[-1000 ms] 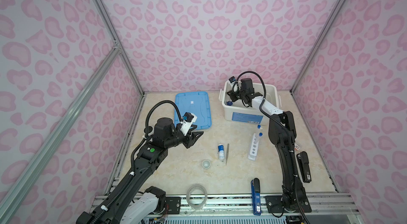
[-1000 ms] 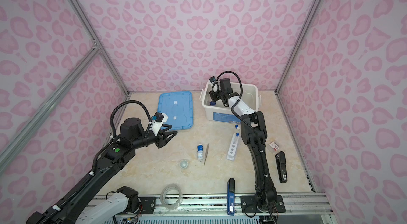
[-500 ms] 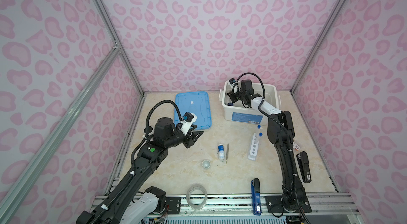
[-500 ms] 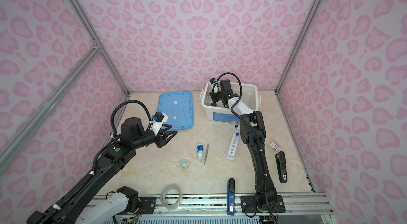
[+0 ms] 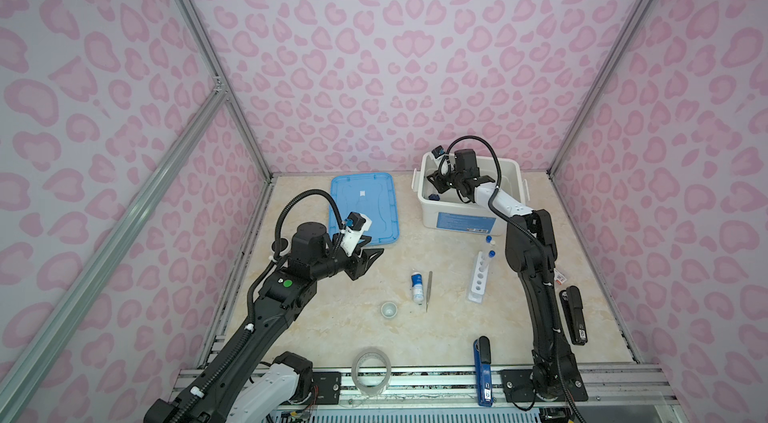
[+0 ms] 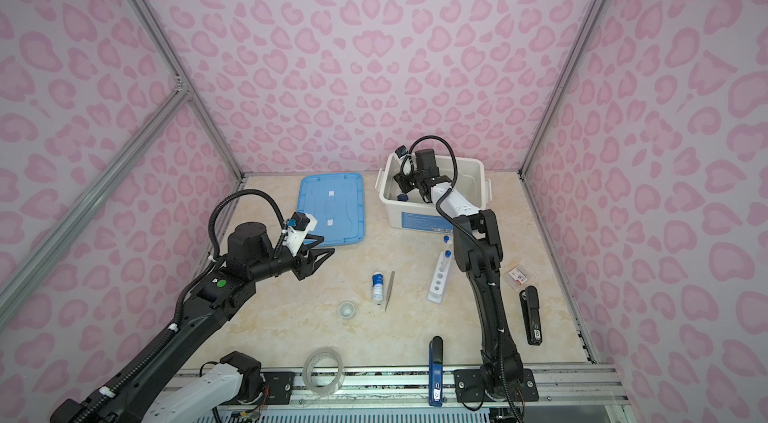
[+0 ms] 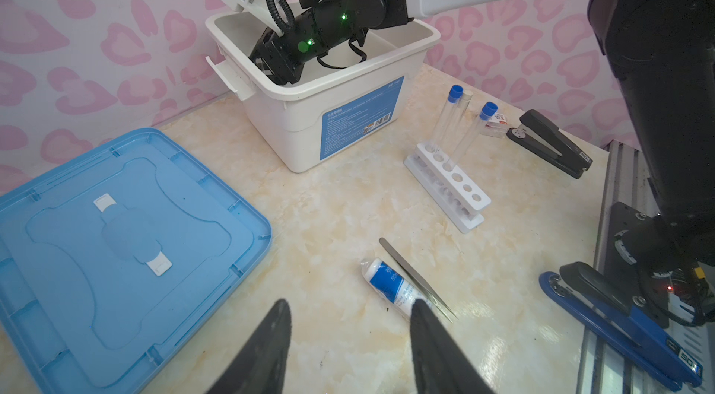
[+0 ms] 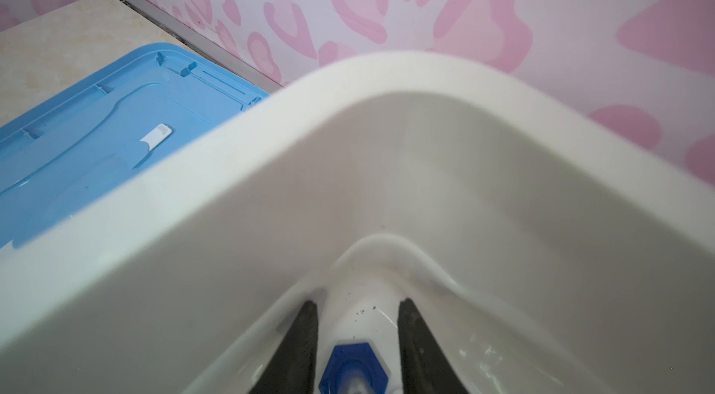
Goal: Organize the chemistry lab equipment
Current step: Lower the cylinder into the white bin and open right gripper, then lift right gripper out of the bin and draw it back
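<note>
The right end effector (image 8: pixel 358 302) reaches down inside the white plastic bin (image 5: pixel 465 217). Its two black fingers (image 8: pixel 303 345) straddle the hexagonal blue base of the clear cylinder (image 8: pixel 354 370), which sits in a corner on the bin floor. The jaws are only narrowly parted, slightly wider than the base, and a sliver of white shows on one side. It grips nothing.

The left end effector (image 7: pixel 350 305) hangs above the counter (image 5: pixel 332 317) near the edge of the flat blue plastic lid (image 5: pixel 361 209). Its jaws are moderately wide and nothing is between them.

The counter is glossy, cream and marble-patterned. On it lie:
- one small white bottle (image 5: pixel 417 286) with a blue label, on its side
- one pair of slim metal tweezers (image 5: pixel 429 290), just beside the bottle
- one small round white dish (image 5: pixel 389 309), near them and upright
- one long white test tube rack (image 7: pixel 449 187), with three bare holes showing

Two thin clear test tubes with blue caps (image 7: pixel 488 109) stand in the rack's end nearest the bin. A third, paler top shows behind them, too unclear to name.

Along the front edge are one clear tape roll (image 5: pixel 372 371) and one dark blue stapler (image 5: pixel 482 371). One black stapler (image 5: pixel 574 315) lies to the right of the right arm.
</note>
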